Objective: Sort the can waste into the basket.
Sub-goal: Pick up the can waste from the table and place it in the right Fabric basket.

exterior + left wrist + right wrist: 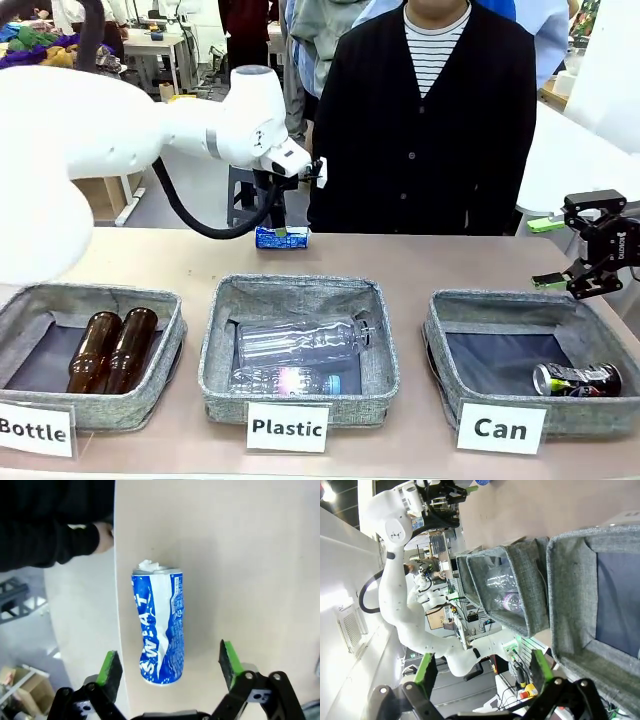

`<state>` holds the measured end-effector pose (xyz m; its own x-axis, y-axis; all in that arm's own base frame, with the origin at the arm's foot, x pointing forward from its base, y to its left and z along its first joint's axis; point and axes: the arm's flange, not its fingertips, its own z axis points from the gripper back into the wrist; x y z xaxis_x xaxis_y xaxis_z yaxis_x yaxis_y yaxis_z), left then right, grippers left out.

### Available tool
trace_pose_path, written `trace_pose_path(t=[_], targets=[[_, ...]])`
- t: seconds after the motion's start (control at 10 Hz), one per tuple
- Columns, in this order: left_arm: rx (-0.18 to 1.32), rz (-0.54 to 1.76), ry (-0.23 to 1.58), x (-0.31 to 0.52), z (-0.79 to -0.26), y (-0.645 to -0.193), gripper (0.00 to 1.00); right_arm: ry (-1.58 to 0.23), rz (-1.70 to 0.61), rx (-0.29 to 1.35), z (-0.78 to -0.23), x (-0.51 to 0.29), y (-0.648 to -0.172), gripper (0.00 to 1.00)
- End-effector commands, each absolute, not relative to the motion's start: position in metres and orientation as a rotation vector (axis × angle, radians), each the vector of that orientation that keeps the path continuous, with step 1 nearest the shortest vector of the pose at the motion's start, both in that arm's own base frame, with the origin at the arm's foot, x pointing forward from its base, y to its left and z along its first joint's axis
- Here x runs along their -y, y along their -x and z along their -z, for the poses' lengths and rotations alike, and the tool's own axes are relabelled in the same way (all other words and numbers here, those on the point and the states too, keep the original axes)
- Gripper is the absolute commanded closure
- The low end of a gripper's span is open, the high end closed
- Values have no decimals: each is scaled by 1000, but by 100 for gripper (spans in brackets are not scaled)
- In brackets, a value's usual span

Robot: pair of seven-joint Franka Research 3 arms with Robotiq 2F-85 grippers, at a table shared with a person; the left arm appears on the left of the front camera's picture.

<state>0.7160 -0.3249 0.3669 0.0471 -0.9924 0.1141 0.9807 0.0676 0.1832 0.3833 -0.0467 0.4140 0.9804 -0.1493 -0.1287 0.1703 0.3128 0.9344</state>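
- The left gripper (170, 667) is hanging over the dented blue and white metal drink can (159, 626), its green pads (109, 667) standing wide open on either side of the can's near end, not touching it.
- That can (282, 238) is lying on its side at the far edge of the beige surface (450, 262), just in front of the person in a dark cardigan (425, 130).
- The right gripper (552, 254) is hovering open at the right side, above the far right corner of the grey woven-fabric rectangular basket signed "Can" (450, 315).
- The dark dented can with silver ends (577, 379) is lying inside that basket, in its near right corner.
- The middle basket signed "Plastic" (222, 345) is holding clear plastic bottles (298, 342).
- The left basket signed "Bottle" (30, 300) is holding two brown glass bottles (112, 350).
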Motion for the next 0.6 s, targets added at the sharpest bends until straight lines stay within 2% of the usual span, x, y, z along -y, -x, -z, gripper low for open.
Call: trace_pose_path(t=[0.0,0.5], targets=[[175,1489,-96,334,-362,-743,0,-1233,205,-13,-415,46,-383,0],[127,1515,-19,336,-310,-759,0,-1233,205,-13,-415,46,-383,0]])
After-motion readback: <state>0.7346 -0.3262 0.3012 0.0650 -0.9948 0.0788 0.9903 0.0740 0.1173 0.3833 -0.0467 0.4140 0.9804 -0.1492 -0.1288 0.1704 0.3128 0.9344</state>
